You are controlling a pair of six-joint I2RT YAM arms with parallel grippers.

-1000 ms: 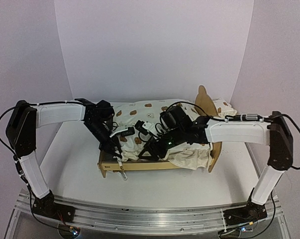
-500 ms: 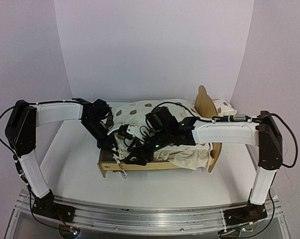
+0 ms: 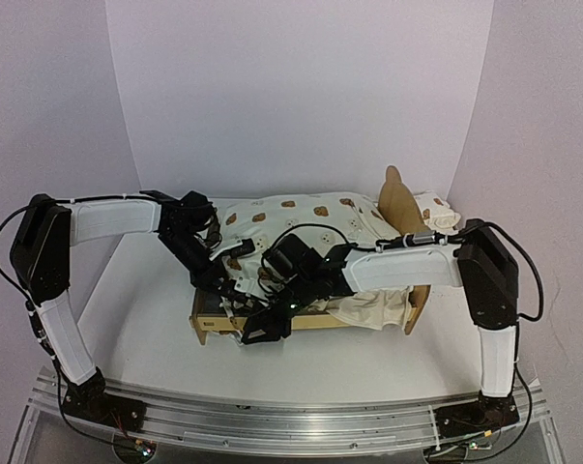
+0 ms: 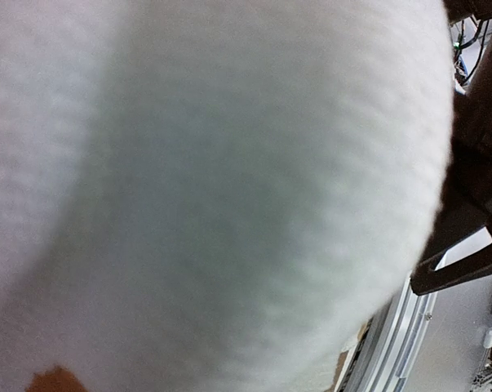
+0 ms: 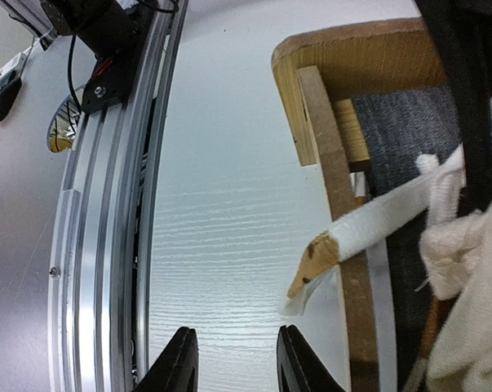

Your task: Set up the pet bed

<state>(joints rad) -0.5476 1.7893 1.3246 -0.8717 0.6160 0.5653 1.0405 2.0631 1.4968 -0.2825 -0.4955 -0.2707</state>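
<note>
Well, the bed [image 3: 201, 329] sits in the middle of the table [image 3: 127, 290], and its cushion [image 3: 301, 217] is not seated. It humps over the frame and spills across the near rail [image 5: 343, 269], leaving the grey base [image 5: 396, 122] bare at the foot corner.

The right gripper [image 5: 233, 363] hovers just outside that corner, fingers partly apart with nothing between them. The left gripper [image 3: 223, 290] is sunk in the cushion at the foot end. Its camera sees mostly cream cloth, so I cannot tell how its fingers stand or whether they hold fabric.

The step, as I judge it, is drawing the cushion's foot end down into the frame. To do it well, the right gripper should take the loose strip [image 5: 368, 224] lying over the rail — cloth only, not wood — and lift it inward before lowering. The left gripper should pin the cushion so the light frame does not slide.
</note>
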